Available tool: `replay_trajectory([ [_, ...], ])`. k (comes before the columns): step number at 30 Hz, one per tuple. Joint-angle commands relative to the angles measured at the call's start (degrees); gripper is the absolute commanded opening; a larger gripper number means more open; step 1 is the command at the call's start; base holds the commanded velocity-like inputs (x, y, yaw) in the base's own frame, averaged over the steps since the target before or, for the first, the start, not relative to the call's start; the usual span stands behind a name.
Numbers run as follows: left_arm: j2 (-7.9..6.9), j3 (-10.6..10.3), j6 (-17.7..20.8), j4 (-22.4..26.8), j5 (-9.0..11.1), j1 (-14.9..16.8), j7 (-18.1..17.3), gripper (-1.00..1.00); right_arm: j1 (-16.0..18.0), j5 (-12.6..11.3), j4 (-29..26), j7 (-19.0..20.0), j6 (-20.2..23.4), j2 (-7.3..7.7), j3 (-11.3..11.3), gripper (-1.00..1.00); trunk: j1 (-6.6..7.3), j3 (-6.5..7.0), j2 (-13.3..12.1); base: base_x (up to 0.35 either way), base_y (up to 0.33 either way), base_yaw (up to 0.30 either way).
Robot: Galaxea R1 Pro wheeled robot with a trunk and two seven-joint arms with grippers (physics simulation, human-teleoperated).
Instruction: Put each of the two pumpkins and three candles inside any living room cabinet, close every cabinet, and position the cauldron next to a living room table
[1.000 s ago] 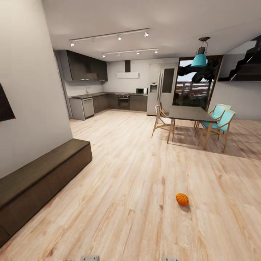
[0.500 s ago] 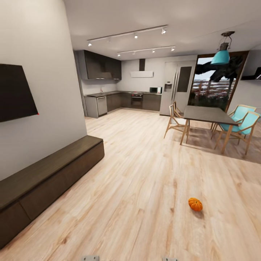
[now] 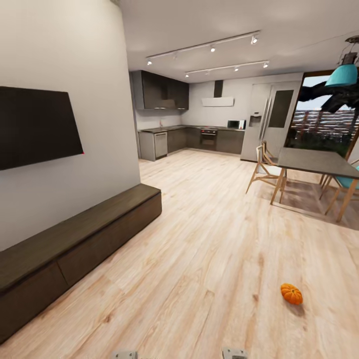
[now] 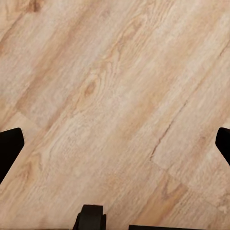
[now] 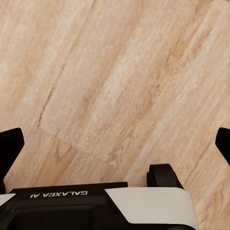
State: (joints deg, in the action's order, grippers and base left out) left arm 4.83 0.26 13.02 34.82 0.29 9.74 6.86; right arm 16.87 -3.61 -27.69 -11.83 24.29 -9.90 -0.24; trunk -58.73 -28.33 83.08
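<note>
Pumpkin [image 3: 291, 293] on plank floor [image 3: 199, 259], cabinet [image 3: 75, 239] well apart.

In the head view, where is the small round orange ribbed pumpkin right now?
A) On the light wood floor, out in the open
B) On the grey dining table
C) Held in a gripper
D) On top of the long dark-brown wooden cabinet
A: the small orange ribbed pumpkin lies on the bare light wood floor, apart from the long dark-brown wooden cabinet and the grey dining table.
</note>
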Motion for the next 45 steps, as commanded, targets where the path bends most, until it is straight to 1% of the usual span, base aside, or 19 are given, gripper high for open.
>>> replay_trajectory([
  [1, 0.00, 0.0, 0.0, 0.0, 0.0, 0.0, 0.0, 1.00, 0.0, -0.1, 0.1, 0.0, -0.1, -0.01, 0.0, 1.00, 0.00, 0.00, 0.0, 0.000, 0.000, 0.275],
  [6, -0.02, 0.0, -0.1, -0.9, 0.0, 0.0, 0.0, 1.00, 0.0, -0.3, 0.3, 0.0, -0.2, 0.21, -0.3, 1.00, 0.00, 0.00, 0.0, 0.000, 0.000, 0.275],
  [10, -0.04, 0.1, -0.1, -2.2, 0.1, 0.0, 0.0, 1.00, 0.0, 0.1, 0.4, 0.0, 0.2, 0.08, -0.1, 1.00, 0.00, 0.00, 0.0, 0.000, 0.000, 0.275],
  [15, -0.03, 0.1, -0.1, -2.4, 0.1, 0.0, 0.1, 1.00, 0.0, 0.5, 3.1, -0.1, 0.2, 0.06, -0.1, 1.00, 0.00, 0.00, 0.0, 0.000, 0.000, 0.275],
  [18, 0.00, 0.0, -0.1, -2.5, 0.0, 0.0, 0.1, 1.00, 0.0, 0.6, 3.8, -0.1, -0.1, -0.01, 0.0, 1.00, 0.00, 0.00, 0.0, 0.000, 0.000, 0.275],
  [27, 0.01, 0.0, -0.1, -2.5, 0.0, 0.0, 0.2, 1.00, 0.0, 0.5, 4.0, -0.2, -0.4, 0.00, 0.0, 1.00, 0.00, 0.00, 0.0, 0.000, 0.000, 0.275],
  [34, 0.01, -0.1, -0.1, -2.5, 0.0, 0.0, 0.2, 1.00, 0.0, 0.5, 4.0, -0.1, -1.7, 0.06, 0.1, 1.00, 0.00, 0.00, 0.0, 0.000, 0.000, 0.275],
  [45, 0.01, -0.1, -0.1, -2.5, 0.1, 0.0, 0.2, 1.00, 0.0, 0.5, 4.0, -0.2, -2.0, 0.06, 0.1, 1.00, 0.00, 0.00, 0.0, 0.000, -0.012, 0.275],
])
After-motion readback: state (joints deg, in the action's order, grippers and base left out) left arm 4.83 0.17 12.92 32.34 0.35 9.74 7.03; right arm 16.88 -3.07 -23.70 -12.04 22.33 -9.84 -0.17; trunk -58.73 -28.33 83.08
